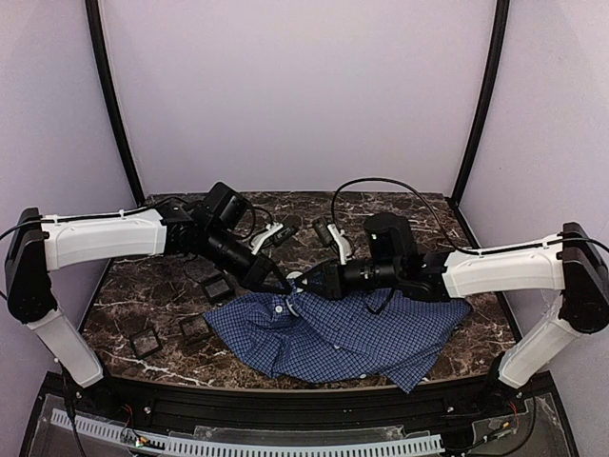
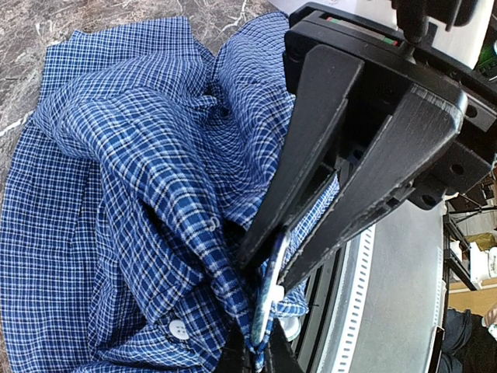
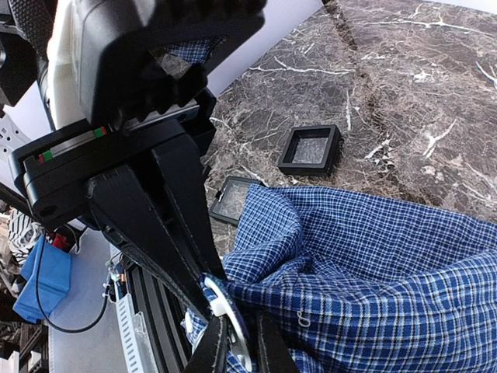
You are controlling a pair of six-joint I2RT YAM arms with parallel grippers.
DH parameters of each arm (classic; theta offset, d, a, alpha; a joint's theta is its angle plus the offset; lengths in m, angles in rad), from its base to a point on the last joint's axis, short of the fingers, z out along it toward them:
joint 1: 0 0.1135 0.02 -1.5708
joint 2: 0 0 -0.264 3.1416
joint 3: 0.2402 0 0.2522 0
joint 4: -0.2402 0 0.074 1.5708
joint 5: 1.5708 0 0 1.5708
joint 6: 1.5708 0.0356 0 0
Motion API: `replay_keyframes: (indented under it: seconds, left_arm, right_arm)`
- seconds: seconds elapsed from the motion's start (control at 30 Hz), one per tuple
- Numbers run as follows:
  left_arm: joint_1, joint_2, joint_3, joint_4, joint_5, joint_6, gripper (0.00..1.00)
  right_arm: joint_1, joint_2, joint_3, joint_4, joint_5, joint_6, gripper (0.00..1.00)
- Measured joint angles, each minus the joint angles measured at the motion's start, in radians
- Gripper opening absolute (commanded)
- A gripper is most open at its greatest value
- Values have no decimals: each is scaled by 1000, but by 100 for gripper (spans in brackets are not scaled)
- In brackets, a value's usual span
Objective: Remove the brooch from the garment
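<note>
Where brooch [image 2: 267, 299] sits on garment [image 2: 116, 155] | left hand [image 3: 210, 284]: pinched together at it | right hand [image 2: 269, 264]: tips flank it, grip unclear

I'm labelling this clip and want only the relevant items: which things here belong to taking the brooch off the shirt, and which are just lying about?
Part of the job: checked shirt; brooch, between both claws' tips; left claw; right claw.
Just lying about: small black boxes, untouched on the marble table beside the shirt.
</note>
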Motion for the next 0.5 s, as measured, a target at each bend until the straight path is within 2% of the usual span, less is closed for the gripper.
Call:
replay_keyframes:
  seconds: [0.23, 0.27, 0.43, 0.5]
  left_arm:
    - [0, 0, 0, 0, 2, 0, 1]
    - [-1, 0, 0, 3, 5, 1, 1]
    - [-25, 3, 26, 6, -10, 8, 1]
    - [-29, 6, 45, 10, -18, 10, 1]
  right_arm:
    - [0, 2, 0, 2, 1, -8, 22]
    - [0, 0, -2, 3, 1, -9, 27]
    - [3, -46, -31, 20, -31, -16, 69]
    - [2, -92, -57, 29, -40, -13, 78]
